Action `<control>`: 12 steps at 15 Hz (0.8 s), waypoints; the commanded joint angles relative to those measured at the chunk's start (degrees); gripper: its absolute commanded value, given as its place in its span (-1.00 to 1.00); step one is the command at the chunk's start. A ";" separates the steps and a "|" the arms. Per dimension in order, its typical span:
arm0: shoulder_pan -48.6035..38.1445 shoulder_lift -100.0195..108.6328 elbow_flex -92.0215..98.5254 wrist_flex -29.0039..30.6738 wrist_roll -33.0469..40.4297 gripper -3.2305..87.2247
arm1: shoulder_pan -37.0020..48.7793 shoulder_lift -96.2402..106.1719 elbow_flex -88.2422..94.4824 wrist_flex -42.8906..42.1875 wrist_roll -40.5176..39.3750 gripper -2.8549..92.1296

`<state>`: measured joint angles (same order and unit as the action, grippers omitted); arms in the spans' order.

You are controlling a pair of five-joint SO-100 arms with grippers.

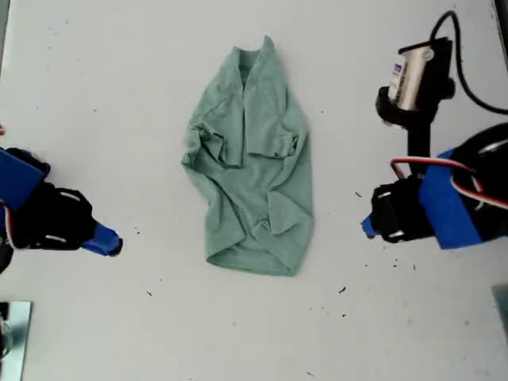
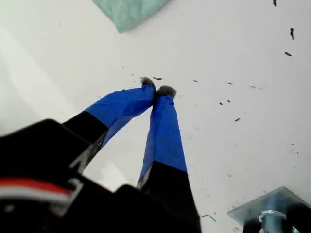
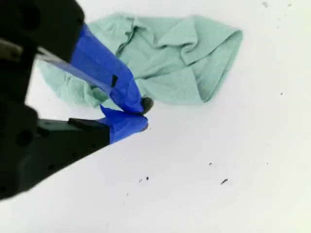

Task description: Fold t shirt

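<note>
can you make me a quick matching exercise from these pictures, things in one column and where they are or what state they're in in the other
Things:
1. t shirt
2. my first gripper
3. my second gripper
4. black cable

Places or states:
A. shut, over bare table, near the exterior view's left edge
B. crumpled, lying in the middle of the table
C. top corner on the exterior view's right
D. shut, empty, close beside the shirt's edge

Pairs: 1-B, 2-A, 3-D, 4-C

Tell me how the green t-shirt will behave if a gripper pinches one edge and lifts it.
The t-shirt is wrinkled and folded over itself, so it is probably floppy and would drape. The cloth looks thin, so it is likely light. Lying loose on the smooth white table, it may slide when pushed.
</note>
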<state>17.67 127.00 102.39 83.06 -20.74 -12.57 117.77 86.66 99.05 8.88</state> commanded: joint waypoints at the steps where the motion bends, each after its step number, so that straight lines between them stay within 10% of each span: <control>1: -2.11 0.00 -3.34 -3.43 9.40 -0.77 | -0.88 -0.79 -4.48 0.26 -0.26 -0.41; 3: -4.04 -1.85 -3.78 -6.42 13.71 -0.50 | -1.14 -3.78 -6.33 0.18 -1.49 -0.24; 12: -12.83 -39.02 -18.28 -11.34 27.69 -0.42 | 4.83 -33.75 -24.35 -0.88 -10.63 -0.22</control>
<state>6.33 90.97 89.03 72.16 6.24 -8.79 86.57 67.24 98.96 -0.35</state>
